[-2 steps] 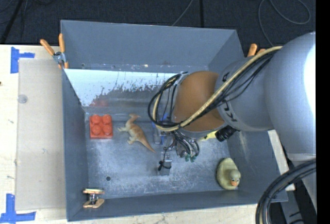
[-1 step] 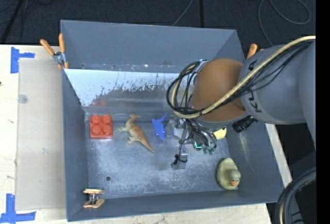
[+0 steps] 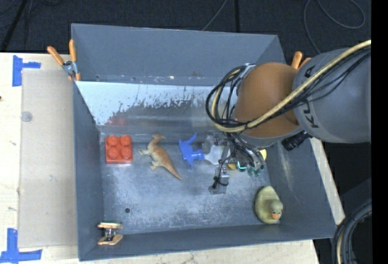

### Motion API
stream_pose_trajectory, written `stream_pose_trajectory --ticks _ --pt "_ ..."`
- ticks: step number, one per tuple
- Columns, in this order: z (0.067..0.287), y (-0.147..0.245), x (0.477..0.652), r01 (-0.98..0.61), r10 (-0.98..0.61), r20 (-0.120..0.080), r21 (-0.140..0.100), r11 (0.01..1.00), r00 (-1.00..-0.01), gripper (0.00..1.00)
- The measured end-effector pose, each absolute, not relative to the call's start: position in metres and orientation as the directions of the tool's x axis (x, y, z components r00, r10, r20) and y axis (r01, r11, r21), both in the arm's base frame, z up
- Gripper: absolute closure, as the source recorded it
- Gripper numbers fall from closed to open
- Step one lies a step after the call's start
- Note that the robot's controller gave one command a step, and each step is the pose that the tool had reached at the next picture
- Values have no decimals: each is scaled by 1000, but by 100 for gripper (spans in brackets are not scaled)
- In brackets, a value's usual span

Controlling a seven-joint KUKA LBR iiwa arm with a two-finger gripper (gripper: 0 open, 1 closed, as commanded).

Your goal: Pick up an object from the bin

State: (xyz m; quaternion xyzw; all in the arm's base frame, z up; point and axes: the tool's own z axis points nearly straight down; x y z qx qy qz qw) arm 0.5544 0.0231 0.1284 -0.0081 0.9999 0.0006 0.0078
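The arm (image 3: 339, 105) reaches into the grey metal bin (image 3: 151, 208) from the right, with its orange wrist cover (image 3: 267, 102) and looped black cables (image 3: 219, 102) above the bin's right half. The gripper (image 3: 219, 184) hangs below the cover, and its tip is low over a bare patch of the bin floor. Whether the jaws are open or closed cannot be told, and nothing shows between them.

The nearest thing is a small blue plastic piece (image 3: 191, 150), just to the left of the gripper and slightly farther back. To its left stands a tan toy dinosaur (image 3: 159, 155), and left again, near the bin's left wall, lies a red studded building brick (image 3: 119, 149). These three sit in a loose row across the middle of the floor, apart from one another. A yellow-green rubber duck (image 3: 267, 204) sits in the near right corner, to the right of the gripper and nearer than it.
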Motion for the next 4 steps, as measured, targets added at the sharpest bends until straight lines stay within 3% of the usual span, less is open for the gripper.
stream_pose_trajectory --ticks 1,2,3,4 --pt "126 26 555 -12 -12 -9 3 1000 -1000 0" --pt "104 36 591 -16 -16 -16 3 1000 -1000 0" --pt "73 42 620 -295 -295 -19 1 956 -955 100" --pt "73 42 620 -294 -294 -19 1 956 -956 100"
